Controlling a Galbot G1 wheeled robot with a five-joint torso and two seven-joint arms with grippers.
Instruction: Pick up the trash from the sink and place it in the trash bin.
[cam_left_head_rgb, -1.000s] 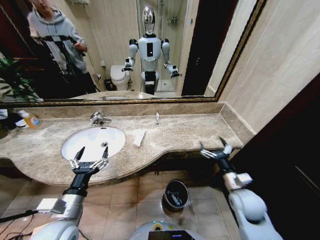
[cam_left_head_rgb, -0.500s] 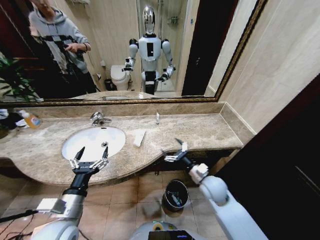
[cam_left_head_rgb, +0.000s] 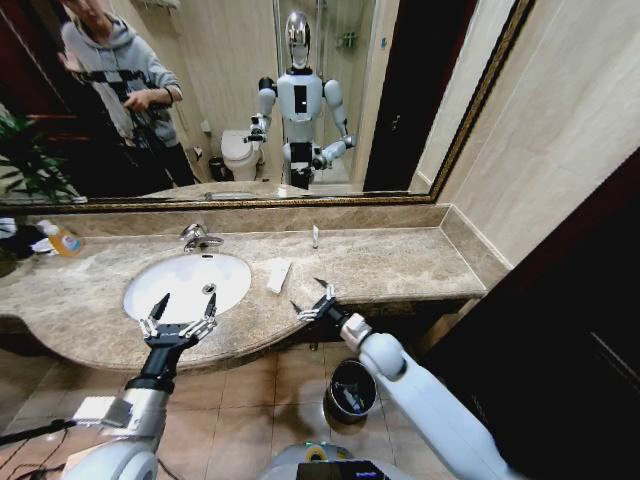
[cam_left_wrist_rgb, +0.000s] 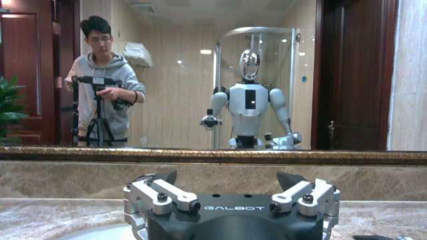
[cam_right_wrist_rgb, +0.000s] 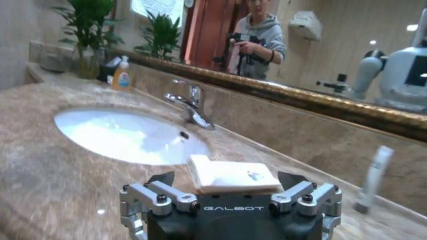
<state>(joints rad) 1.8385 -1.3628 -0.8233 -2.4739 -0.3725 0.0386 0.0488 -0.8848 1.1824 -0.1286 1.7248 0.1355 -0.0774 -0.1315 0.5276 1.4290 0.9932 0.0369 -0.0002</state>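
The flat white bar (cam_left_head_rgb: 279, 274) is lying on the table just beside the sink (cam_left_head_rgb: 187, 285), to the right of the basin, with its long side running toward the back wall. It is looking light, stiff and boxy, probably a wrapped soap with a smooth, somewhat slippery skin; a hold across its narrow width near the middle is likely the safest, since it sits low on the marble. A slim white vial (cam_left_head_rgb: 314, 236) is standing upright near the table's back edge, thin and easy to tip. The trash bin (cam_left_head_rgb: 351, 388) is sitting on the floor below the table's front edge, already holding some litter.

The right pincer (cam_left_head_rgb: 311, 300) is reaching over the table's front edge, fingers spread wide and released, grasping nothing, with the bar lying just ahead of it and not touching. The left pincer (cam_left_head_rgb: 181, 313) is hovering over the sink's front rim, likewise spread and empty.
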